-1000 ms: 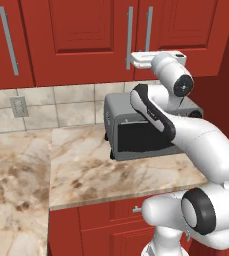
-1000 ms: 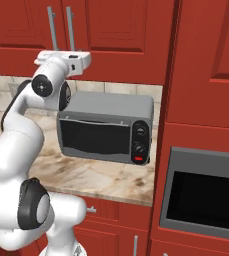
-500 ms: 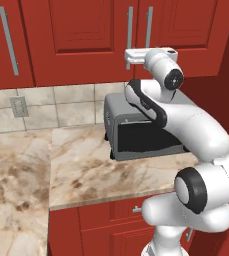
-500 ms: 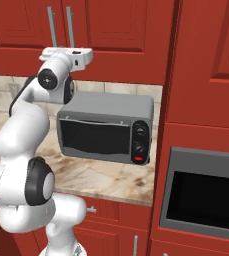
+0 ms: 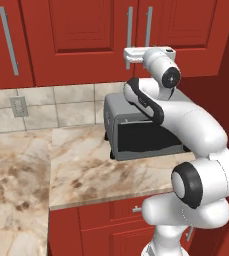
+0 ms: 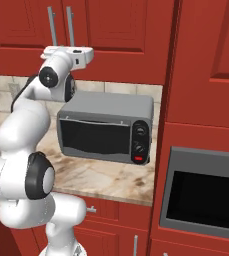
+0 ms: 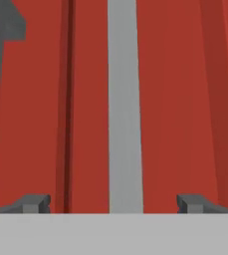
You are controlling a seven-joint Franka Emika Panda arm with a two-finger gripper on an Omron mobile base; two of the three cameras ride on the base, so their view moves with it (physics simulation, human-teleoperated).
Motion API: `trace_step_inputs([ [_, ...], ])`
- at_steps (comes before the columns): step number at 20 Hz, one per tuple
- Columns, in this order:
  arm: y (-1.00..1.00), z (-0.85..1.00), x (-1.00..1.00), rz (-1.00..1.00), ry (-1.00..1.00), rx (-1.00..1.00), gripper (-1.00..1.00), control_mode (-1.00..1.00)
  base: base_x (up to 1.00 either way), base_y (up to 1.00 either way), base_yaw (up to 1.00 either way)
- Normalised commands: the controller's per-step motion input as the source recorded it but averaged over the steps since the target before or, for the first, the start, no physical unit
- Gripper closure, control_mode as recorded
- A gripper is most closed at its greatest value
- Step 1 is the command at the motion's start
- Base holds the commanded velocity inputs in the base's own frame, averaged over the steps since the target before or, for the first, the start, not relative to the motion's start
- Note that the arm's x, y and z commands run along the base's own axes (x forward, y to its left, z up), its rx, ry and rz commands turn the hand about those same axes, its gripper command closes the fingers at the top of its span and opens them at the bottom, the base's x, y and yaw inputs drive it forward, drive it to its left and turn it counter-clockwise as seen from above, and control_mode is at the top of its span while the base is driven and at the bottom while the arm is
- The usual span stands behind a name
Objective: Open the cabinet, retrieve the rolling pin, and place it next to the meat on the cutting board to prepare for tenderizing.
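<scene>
The white arm (image 5: 186, 120) is raised from its base at 5 o'clock in the left base view and bent at the elbow, the wrist held level. The gripper (image 7: 114, 203) is held with its jaws spread wide, nothing gripped between the fingertips (image 7: 36, 203).

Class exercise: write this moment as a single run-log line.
stage: reaching | hand: open, straddling silver bar handle, no contact seen | red wall cabinet: doors closed
</scene>
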Motion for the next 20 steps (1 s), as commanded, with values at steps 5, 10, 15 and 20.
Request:
trace_step_inputs([
  [5, 0.16, 0.00, 0.51, 0.00, 0.08, 0.00, 1.00, -1.00, 0.00, 0.00, 0.00],
  [10, 0.04, 0.00, 0.04, 0.00, 0.03, -0.01, 1.00, -1.00, 0.00, 0.00, 0.00],
  [15, 0.00, -0.04, -0.02, 0.01, 0.00, 0.00, 1.00, -1.00, 0.00, 0.00, 0.00],
  [20, -0.10, -0.02, -0.31, 0.01, 0.00, 0.00, 1.00, -1.00, 0.00, 0.00, 0.00],
])
